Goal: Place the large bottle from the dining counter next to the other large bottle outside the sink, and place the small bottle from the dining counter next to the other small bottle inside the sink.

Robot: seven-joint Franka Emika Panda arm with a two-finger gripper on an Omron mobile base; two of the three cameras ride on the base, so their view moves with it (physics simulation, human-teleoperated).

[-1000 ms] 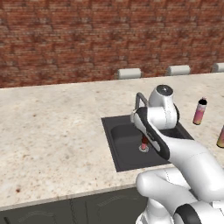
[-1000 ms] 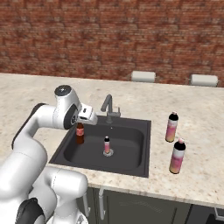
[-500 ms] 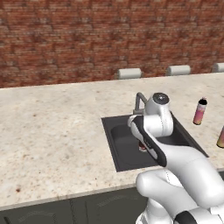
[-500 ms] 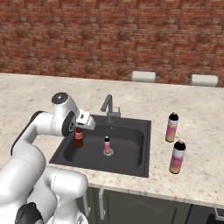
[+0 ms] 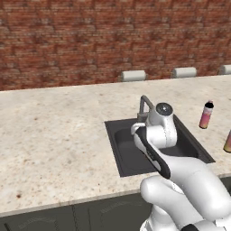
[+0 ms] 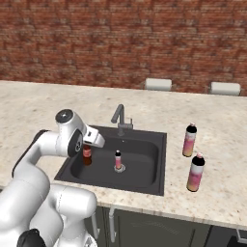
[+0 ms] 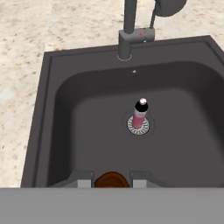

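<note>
Your gripper [image 6: 89, 149] is clamped on the small bottle [image 6: 87, 155], holding it upright, low inside the sink [image 6: 144, 137] near its left wall. The other small bottle [image 6: 117, 160] stands upright on the drain, slightly to the right of your held bottle and well farther ahead in the hand view, with clear basin floor between them.

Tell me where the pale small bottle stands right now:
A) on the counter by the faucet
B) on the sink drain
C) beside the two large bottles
B: the pale bottle stands upright on the round drain in the sink, apart from the dark small bottle the fingers hold.
</note>
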